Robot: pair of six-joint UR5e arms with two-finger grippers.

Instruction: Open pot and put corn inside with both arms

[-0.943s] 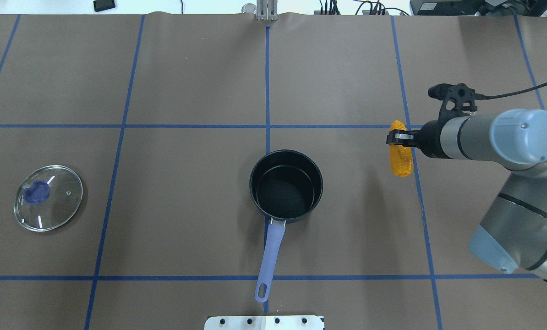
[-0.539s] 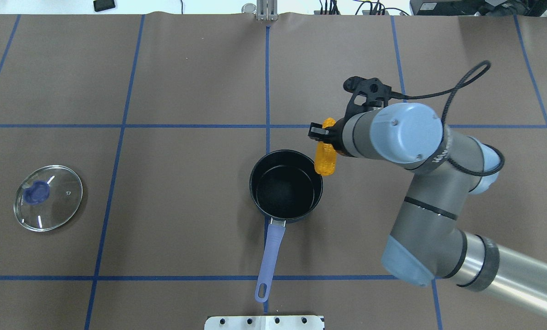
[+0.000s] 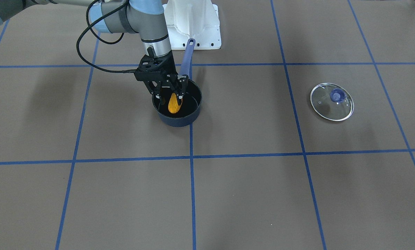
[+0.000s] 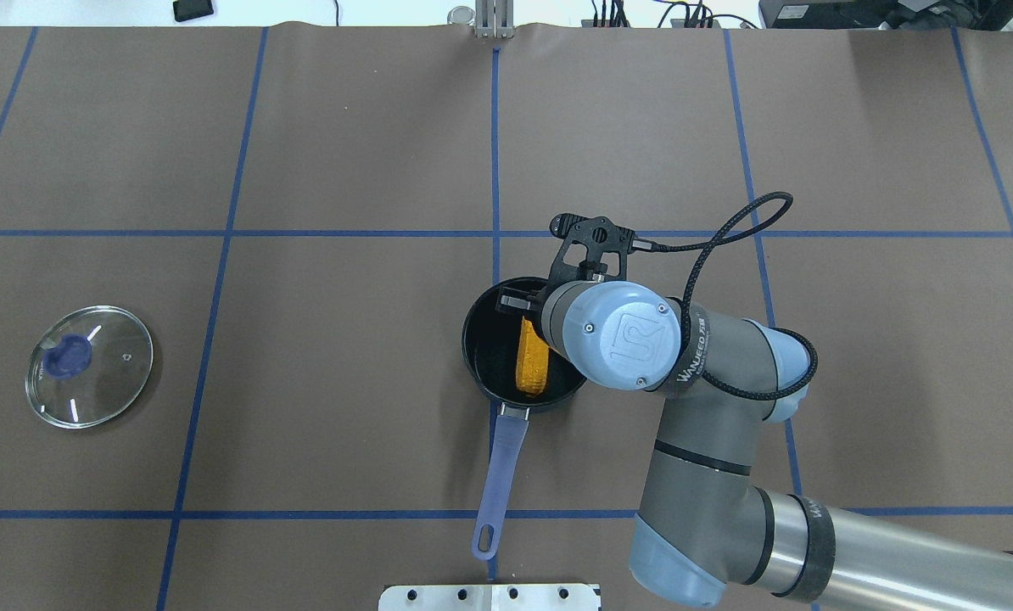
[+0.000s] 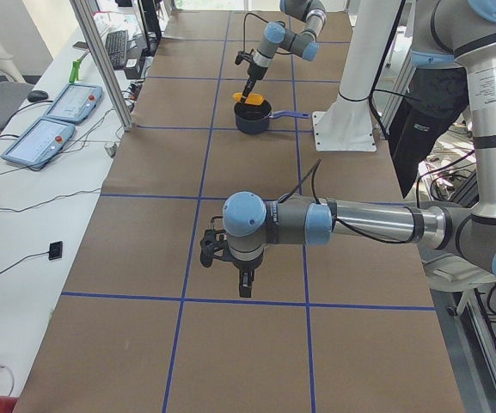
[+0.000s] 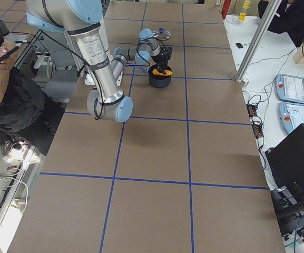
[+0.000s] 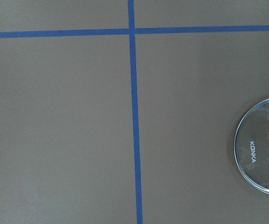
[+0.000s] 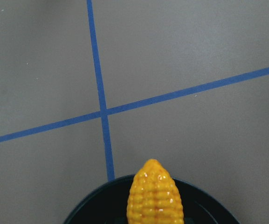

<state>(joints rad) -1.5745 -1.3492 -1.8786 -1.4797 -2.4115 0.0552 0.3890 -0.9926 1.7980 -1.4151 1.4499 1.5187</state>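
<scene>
Your right black two-finger gripper (image 3: 172, 93) is releasing the orange-yellow bumpy toy corn cob (image 4: 532, 367) inside the dark round saucepan (image 4: 473, 361) at overhead centre; probably light, stiff, slick plastic, so hold across its thick middle.

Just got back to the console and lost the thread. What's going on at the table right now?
The right claw is opening to let the corn go in the open pot. The glass lid lies flat on the table, far off on the robot's left. The left arm hangs above the table near the lid; whether the left claw is open I cannot tell.
</scene>
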